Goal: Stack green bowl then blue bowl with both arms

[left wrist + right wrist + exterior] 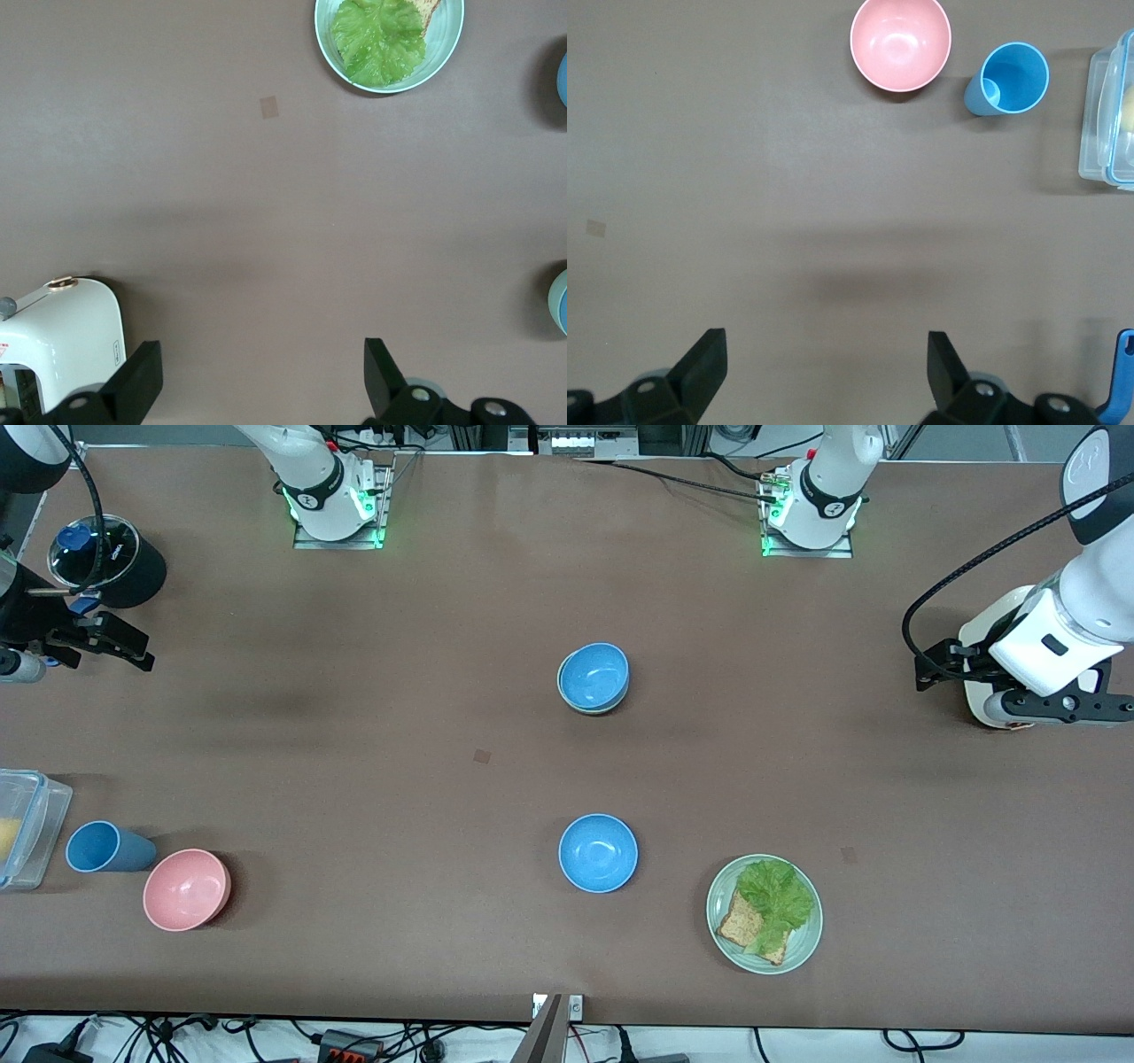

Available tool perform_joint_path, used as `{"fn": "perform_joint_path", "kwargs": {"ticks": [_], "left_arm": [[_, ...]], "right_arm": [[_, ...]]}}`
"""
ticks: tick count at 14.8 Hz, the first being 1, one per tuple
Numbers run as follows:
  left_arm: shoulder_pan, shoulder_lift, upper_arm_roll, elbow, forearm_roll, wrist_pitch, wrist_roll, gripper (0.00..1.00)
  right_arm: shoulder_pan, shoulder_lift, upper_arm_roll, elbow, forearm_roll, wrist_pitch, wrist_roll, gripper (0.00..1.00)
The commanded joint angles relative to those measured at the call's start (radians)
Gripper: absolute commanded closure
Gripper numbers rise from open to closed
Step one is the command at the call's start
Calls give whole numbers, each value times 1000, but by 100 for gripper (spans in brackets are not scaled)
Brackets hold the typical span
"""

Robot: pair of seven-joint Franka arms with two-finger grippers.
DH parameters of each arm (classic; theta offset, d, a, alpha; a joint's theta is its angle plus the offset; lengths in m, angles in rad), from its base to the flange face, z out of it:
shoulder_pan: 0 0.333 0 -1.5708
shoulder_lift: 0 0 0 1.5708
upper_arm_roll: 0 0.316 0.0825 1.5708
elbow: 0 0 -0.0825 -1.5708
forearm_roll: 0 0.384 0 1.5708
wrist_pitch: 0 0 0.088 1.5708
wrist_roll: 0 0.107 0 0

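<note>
Mid-table, green bowl point(592, 704) sits under a blue bowl point(594, 675) nested in it, well apart from both grippers; second blue bowl point(598, 852) stands nearer the front camera; left gripper point(261, 385) hangs wide open over bare table beside a white appliance point(62, 341); right gripper point(824, 376) likewise wide open, pink bowl point(900, 42) and blue cup point(1010, 80) well off.
</note>
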Motion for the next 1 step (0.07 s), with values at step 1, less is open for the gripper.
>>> {"fn": "perform_joint_path", "kwargs": {"ticks": [1], "left_arm": [[3,9,3,22,-13,-21,10,0]], "right_arm": [[-9,-14,4,2,-6,-7,-9,0]]}}
